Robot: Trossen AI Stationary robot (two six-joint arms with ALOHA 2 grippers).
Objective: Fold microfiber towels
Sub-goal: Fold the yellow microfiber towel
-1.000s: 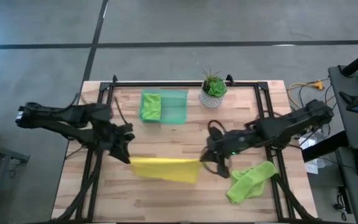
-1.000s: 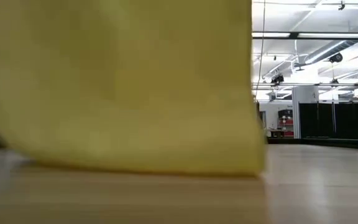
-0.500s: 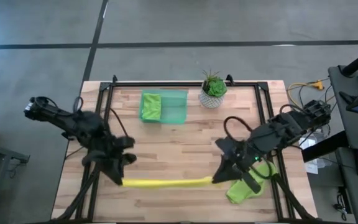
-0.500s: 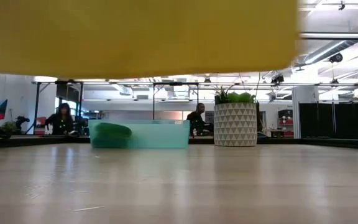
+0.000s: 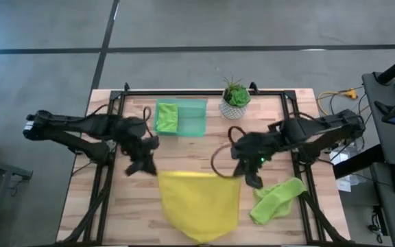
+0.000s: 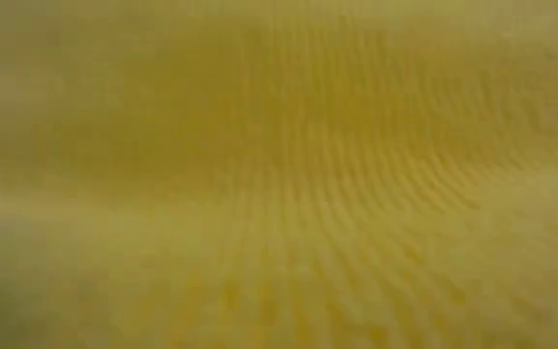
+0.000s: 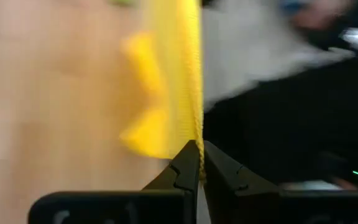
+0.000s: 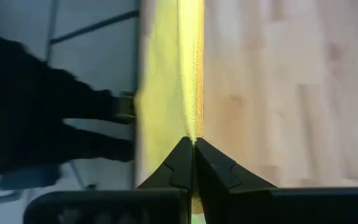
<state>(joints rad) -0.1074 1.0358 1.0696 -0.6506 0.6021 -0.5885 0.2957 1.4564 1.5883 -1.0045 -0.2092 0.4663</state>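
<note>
- Because both arms pinch one edge of the yellow towel (image 5: pixel 199 206), it hangs spread as a flat sheet in the lower centre of the high view, its free edge reaching toward the bottom of the frame.
- You have the left gripper (image 5: pixel 147 167) clamped on the towel's upper-left corner; in the left wrist view the fingers (image 7: pixel 182 171) are together with the yellow edge caught between them.
- Your right gripper (image 5: pixel 242 171) holds the upper-right corner the same way, its fingers (image 8: pixel 179 163) shut on the hem, so the held edge runs taut between the two arms.
- That paired grip looks meant to keep the cloth square and open so it can be laid flat or doubled over; judging by this, the fold on this towel is not yet made.
- The low view is filled entirely with yellow weave, so the cloth hangs right in front of that camera and you get nothing else from it.
- A lime green towel (image 5: pixel 277 198) lies crumpled at the lower right of the high view, just beside the yellow one and below the right arm, not yet folded.
- Another lime green towel (image 5: pixel 166 116) sits folded in the left part of the green tray (image 5: pixel 194 122), upper centre.
- A potted plant (image 5: pixel 236 99) stands just right of the tray, well clear of the work.
</note>
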